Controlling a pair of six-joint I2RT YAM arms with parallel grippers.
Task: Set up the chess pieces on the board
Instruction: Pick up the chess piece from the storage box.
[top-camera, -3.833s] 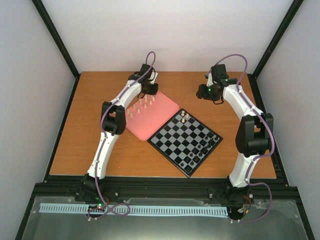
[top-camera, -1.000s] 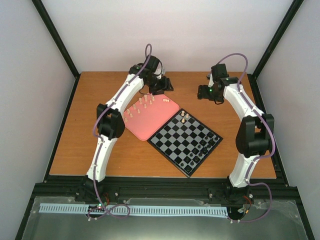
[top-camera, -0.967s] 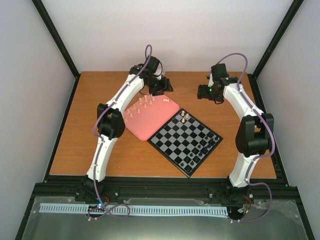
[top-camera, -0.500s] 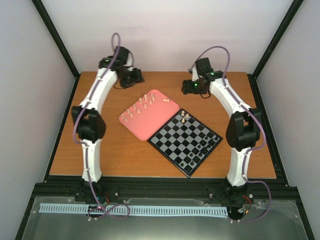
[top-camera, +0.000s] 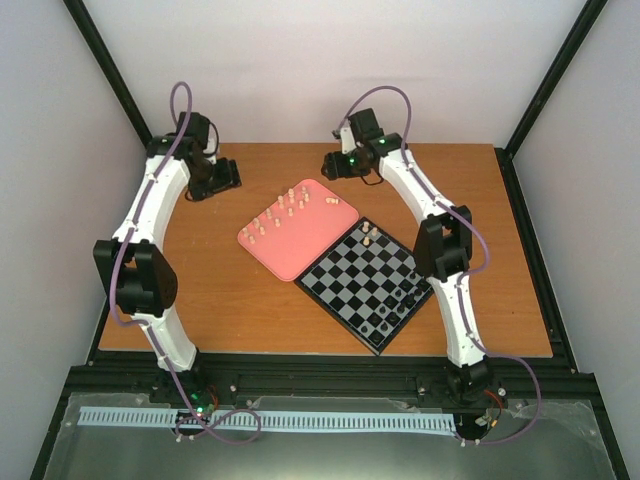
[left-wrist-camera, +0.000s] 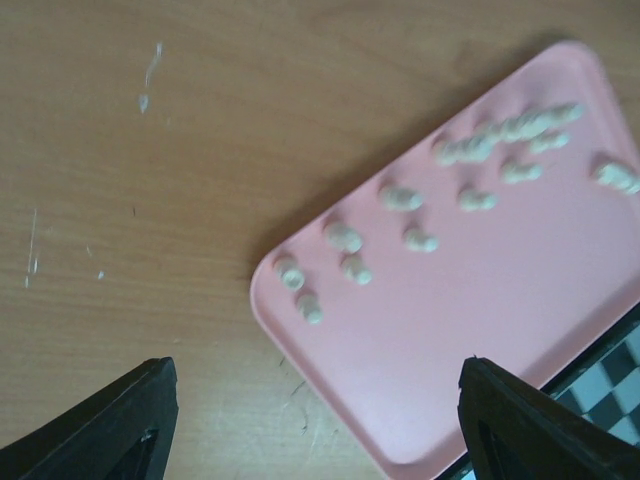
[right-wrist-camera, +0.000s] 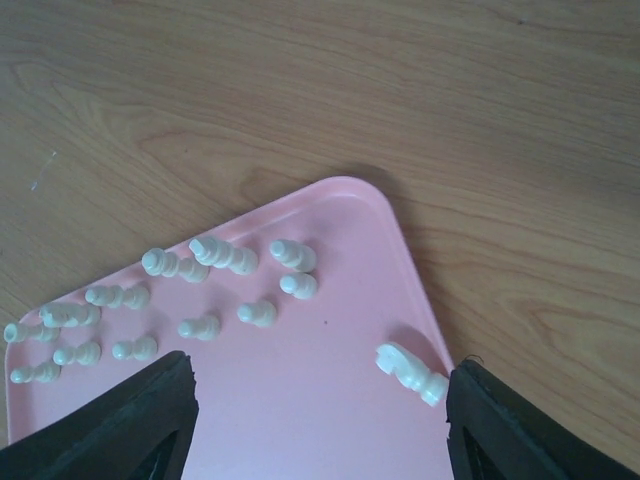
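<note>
Reaching far across the table (top-camera: 220, 300), I hold my left gripper (top-camera: 222, 178) over bare wood left of the pink tray (top-camera: 300, 258) and my right gripper (top-camera: 332, 165) just beyond the tray's far corner. Both pairs of jaws are spread wide, with nothing between them. Most cream chess pieces (top-camera: 280, 212) stand on the tray; three stand at the far corner of the board (top-camera: 350, 290), with black pieces (top-camera: 404, 296) toward its near-right side. My right wrist view shows one piece (right-wrist-camera: 410, 372) lying on its side near the tray's rim. My left wrist view catches a corner of the board.
</note>
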